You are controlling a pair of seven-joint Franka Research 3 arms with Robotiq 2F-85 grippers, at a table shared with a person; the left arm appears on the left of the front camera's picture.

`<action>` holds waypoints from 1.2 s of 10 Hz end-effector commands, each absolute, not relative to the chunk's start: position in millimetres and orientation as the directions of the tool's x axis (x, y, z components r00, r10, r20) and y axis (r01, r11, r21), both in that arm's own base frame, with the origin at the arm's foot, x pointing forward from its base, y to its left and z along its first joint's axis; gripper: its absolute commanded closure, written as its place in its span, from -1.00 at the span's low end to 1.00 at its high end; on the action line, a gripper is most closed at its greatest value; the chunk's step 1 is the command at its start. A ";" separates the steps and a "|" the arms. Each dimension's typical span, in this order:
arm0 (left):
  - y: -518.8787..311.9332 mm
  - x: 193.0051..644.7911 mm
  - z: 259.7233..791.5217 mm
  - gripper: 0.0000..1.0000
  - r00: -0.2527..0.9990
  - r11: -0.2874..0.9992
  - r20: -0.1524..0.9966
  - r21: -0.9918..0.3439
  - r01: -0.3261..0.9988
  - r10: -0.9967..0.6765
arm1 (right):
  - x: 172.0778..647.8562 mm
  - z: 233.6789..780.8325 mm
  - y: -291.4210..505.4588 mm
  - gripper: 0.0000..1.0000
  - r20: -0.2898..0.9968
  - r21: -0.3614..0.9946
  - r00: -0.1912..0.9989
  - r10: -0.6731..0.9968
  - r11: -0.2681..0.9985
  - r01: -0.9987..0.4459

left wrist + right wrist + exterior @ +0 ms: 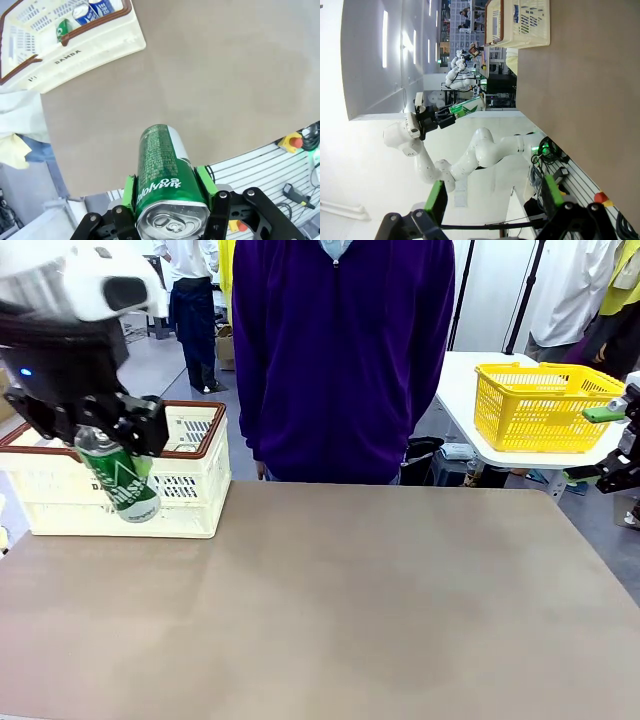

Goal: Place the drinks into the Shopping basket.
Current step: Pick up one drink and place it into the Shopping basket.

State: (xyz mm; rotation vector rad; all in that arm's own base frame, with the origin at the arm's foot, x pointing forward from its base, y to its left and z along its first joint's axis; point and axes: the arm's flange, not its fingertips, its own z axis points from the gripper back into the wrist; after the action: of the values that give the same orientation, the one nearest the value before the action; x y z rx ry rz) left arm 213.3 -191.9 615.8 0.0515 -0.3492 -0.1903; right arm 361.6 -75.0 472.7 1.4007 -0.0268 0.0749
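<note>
Left gripper (118, 440): clamping the green can (120, 480) between its green pads, holding it tilted above the table's (350, 600) far left corner, in front of the near wall of the Shopping basket (190, 502). From the left wrist camera the green can (165, 175) is sitting between both pads (129, 192), pull-tab end toward the lens, white lettering along its side.

Shopping basket: cream slotted crate with a brown rim, standing at the table's far left corner. Seen from the left wrist, the basket (80, 47) is already containing two blue cans (92, 10) and one further green can (63, 29), lying side by side.

Right gripper (492, 200): standing wide apart, gripping nothing; from the front it (618, 445) is hanging off the table's right edge.

Person (345, 350): in a purple top, standing at the table's far edge.

Yellow mesh basket (545, 405): resting on a separate white table behind the right edge.
</note>
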 end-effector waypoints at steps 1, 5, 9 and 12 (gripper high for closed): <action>-215.5 228.8 592.2 1.00 0.933 0.976 0.291 0.102 0.191 -0.213 | 360.3 477.1 -76.4 -1.00 0.050 0.982 0.998 0.048 0.179 -0.058; -159.1 300.3 656.0 1.00 0.957 0.995 0.277 -0.025 0.093 -0.082 | 360.3 477.1 -76.4 -1.00 0.050 0.982 0.998 0.048 0.179 -0.058; -110.4 458.8 679.7 1.00 0.922 0.947 0.328 -0.171 0.271 -0.205 | 360.3 477.1 -76.4 -1.00 0.050 0.982 0.998 0.048 0.179 -0.058; -98.8 530.1 634.0 1.00 0.953 0.952 0.198 -0.156 0.263 -0.231 | 360.3 477.1 -76.4 -1.00 0.050 0.982 0.998 0.048 0.179 -0.058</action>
State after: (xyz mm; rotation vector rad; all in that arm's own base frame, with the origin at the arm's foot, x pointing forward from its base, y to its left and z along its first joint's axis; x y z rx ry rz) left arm 521.3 -105.5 623.9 -0.1836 -0.2326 -0.2341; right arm 361.6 -75.4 473.4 1.4002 -0.0284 0.0757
